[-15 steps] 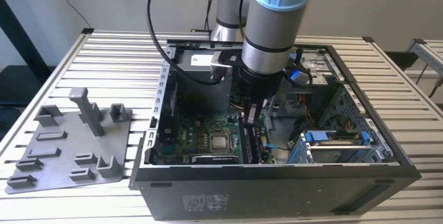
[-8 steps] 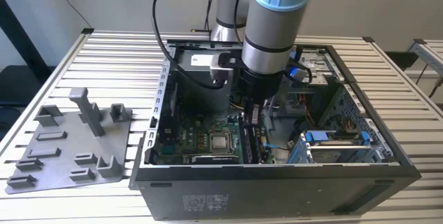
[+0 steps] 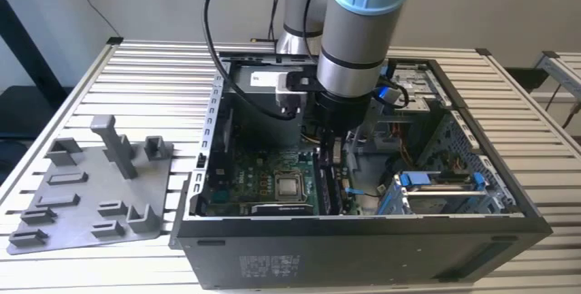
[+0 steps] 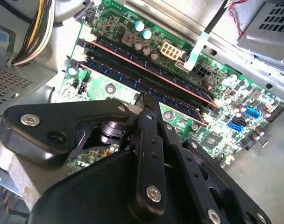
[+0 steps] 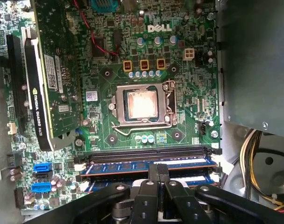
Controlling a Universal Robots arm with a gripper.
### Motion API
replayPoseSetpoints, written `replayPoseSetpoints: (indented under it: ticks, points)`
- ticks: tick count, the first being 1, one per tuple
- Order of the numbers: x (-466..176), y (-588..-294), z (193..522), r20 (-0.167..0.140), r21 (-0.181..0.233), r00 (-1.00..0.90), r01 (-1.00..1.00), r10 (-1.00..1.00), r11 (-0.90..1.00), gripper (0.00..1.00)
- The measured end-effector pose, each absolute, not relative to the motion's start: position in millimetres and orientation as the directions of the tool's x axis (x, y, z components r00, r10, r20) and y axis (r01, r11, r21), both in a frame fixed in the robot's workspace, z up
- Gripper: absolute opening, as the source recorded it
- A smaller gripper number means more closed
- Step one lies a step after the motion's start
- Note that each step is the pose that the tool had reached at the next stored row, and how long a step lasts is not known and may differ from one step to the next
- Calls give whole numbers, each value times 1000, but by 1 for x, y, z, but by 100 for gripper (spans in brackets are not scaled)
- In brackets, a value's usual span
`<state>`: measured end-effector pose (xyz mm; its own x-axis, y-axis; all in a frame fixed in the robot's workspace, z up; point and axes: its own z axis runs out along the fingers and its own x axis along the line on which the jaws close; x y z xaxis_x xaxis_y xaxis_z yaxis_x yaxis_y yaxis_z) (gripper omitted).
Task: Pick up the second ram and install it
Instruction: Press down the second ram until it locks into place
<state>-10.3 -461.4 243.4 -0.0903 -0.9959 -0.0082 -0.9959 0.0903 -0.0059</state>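
The second ram is seen edge-up in a slot of the motherboard, directly under the gripper, whose fingers are pressed together on its upper edge. In the second wrist view the stick is shown running beside another module. In the exterior view the arm is lowered into the open computer case, with a grey holder plate lying on the table on the exterior view's left

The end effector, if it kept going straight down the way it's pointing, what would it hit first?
Most likely the RAM sticks seated in the motherboard slots: the end effector points right at them in both wrist views. How much gap remains is unclear.
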Motion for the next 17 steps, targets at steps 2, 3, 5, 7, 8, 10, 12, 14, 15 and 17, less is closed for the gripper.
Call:
replayPoseSetpoints:
  ticks: [2,3,5,7,8,10,12,14,15,17]
  points:
    - [-10,-462,243,-8,-6,-90,-996,-996,90,11]
    - [-10,-463,243,-8,-6,-90,-996,-996,90,11]
    - [-10,-466,243,-8,-6,-90,-996,-996,90,11]
    - [-10,-469,243,-8,-5,-90,-996,-996,90,11]
    - [-10,-470,243,-8,-4,-90,-996,-996,90,11]
    - [-10,-473,242,-8,-2,-90,-996,-996,90,11]
    - [-10,-474,242,-8,-2,-90,-996,-996,90,11]
    - [-10,-476,242,-8,-1,-90,-996,-996,90,11]
    - [-10,-477,242,-8,-1,-90,-996,-996,90,11]
    - [-10,-479,242,-8,0,-90,-996,-996,90,11]
